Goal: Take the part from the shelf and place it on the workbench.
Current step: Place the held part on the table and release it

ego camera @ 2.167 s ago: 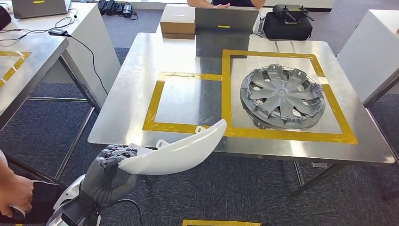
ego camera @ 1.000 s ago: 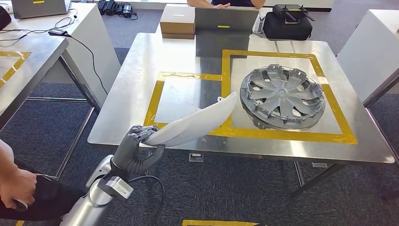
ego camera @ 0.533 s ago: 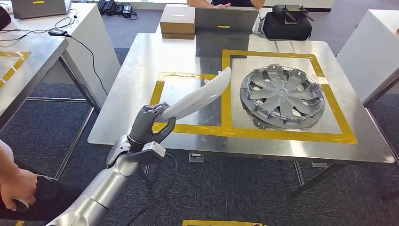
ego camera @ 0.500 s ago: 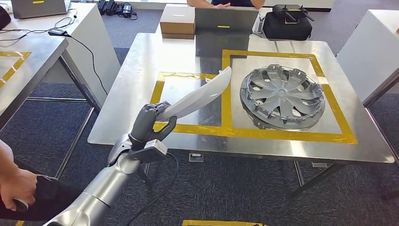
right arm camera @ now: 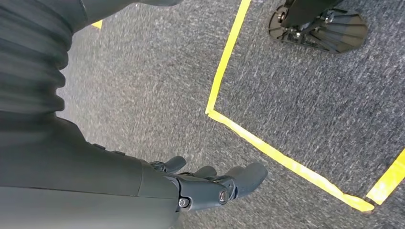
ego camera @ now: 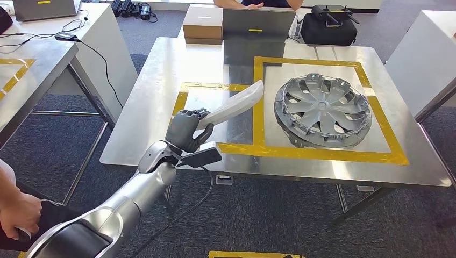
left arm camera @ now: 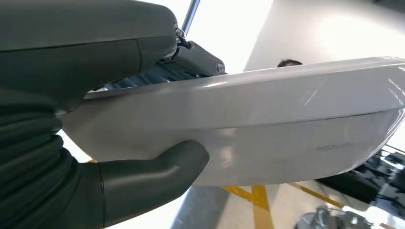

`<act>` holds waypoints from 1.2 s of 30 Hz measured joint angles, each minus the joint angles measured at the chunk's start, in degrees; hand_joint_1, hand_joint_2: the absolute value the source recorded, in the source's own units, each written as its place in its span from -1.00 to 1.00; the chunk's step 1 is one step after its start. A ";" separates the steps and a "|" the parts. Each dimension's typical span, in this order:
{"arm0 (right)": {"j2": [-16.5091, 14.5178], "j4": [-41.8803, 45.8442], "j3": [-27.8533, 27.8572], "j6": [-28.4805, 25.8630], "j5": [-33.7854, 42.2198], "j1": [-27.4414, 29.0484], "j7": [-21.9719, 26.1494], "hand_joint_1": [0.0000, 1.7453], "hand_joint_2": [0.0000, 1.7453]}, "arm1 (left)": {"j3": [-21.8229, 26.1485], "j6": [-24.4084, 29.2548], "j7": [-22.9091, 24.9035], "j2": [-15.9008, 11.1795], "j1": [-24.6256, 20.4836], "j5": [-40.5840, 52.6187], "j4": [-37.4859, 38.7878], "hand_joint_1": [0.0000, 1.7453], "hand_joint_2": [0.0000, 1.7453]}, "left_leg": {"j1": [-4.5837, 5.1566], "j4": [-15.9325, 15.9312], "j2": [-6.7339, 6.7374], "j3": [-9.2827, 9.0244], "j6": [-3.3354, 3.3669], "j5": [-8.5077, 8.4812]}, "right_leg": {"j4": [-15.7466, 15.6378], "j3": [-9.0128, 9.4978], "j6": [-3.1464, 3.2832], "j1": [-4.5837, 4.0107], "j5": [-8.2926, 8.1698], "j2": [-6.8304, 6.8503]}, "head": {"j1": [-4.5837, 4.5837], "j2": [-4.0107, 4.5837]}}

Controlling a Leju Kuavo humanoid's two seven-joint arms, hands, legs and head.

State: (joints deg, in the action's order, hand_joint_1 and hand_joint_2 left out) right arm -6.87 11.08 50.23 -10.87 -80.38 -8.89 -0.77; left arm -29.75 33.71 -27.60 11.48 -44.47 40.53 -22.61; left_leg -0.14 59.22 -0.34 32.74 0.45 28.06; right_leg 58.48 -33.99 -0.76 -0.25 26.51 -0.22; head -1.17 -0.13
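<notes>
The left hand [ego camera: 186, 129] grips the white part [ego camera: 235, 103] by one end, fingers wrapped around it, above the table [ego camera: 150, 102] beside the hubcap [ego camera: 322, 110]. The right hand [right arm camera: 210, 183] hangs empty, fingers apart.

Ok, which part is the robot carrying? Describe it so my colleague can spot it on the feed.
Start at the steel workbench with yellow tape squares. Over the smaller, left square, the left hand grips one end of a long white curved shell. Unlike the round grey wheel cover lying in the larger square, it is glossy white, narrow and held off the surface.
</notes>
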 joint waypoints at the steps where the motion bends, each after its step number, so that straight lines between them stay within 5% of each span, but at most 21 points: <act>1: -0.06 0.00 -0.16 0.05 -0.24 -0.02 -0.09 -1.00 1.00 | -0.74 0.97 1.68 0.21 -0.33 1.46 0.86 1.00 1.00 | 0.00 0.00 0.00 0.00 0.00 0.00 | 0.00 0.00 0.00 0.00 0.00 0.00 | 0.00 0.00; 12: -0.26 0.00 -1.28 0.76 -1.16 0.01 -0.39 -1.00 1.00 | -4.45 2.42 13.88 0.79 -1.06 6.73 6.08 1.00 1.00 | 0.00 0.00 0.00 0.01 0.00 0.00 | 0.00 -0.01 0.00 0.00 0.00 -0.01 | -0.01 0.00; 16: -0.26 0.00 -1.46 0.75 -1.51 0.02 -0.26 -1.00 1.00 | -4.45 2.74 14.00 0.78 -1.07 6.63 6.84 -1.00 1.00 | 0.00 0.00 0.00 0.01 0.00 0.00 | 0.00 0.00 0.00 0.00 0.00 -0.01 | -0.01 0.00; 18: -0.26 0.00 -1.55 0.78 -1.75 0.00 -0.31 -1.00 1.00 | -4.45 3.29 13.54 0.77 -1.10 6.52 7.08 -1.00 1.00 | 0.00 0.00 0.00 0.01 0.00 0.00 | 0.00 0.00 0.00 0.00 0.00 -0.01 | -0.01 0.00; 22: -0.26 0.00 -1.78 0.86 -2.05 -0.04 -0.50 -1.00 1.00 | -4.42 5.41 12.20 0.73 -1.29 5.51 7.38 -1.00 -1.00 | 0.00 0.00 0.00 0.01 0.00 0.00 | 0.00 0.00 0.00 0.00 0.00 0.00 | -0.01 0.00; 30: -0.26 0.00 -1.96 0.98 -2.39 -0.08 -0.40 -1.00 1.00 | -2.89 6.45 9.49 0.59 -1.75 4.74 6.46 -1.00 -1.00 | 0.00 0.00 -0.01 0.00 0.00 0.00 | 0.01 0.01 0.00 0.00 0.00 0.00 | -0.01 0.00; 36: -0.26 0.00 -2.23 1.01 -2.39 -0.14 0.03 -1.00 1.00 | 2.53 1.81 3.43 1.42 -1.87 -2.51 6.47 -1.00 -1.00 | 0.00 0.00 -0.01 0.01 0.00 0.00 | 0.00 0.00 0.00 0.00 0.00 0.00 | -0.01 0.00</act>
State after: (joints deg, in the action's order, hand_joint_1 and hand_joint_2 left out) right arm -7.13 11.08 48.00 -9.86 -82.77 -9.03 -0.74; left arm -27.22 35.52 -24.17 12.90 -46.34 38.02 -16.14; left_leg -0.15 59.22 -0.35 32.75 0.45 28.06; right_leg 58.49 -33.98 -0.76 -0.25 26.51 -0.22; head -1.18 -0.13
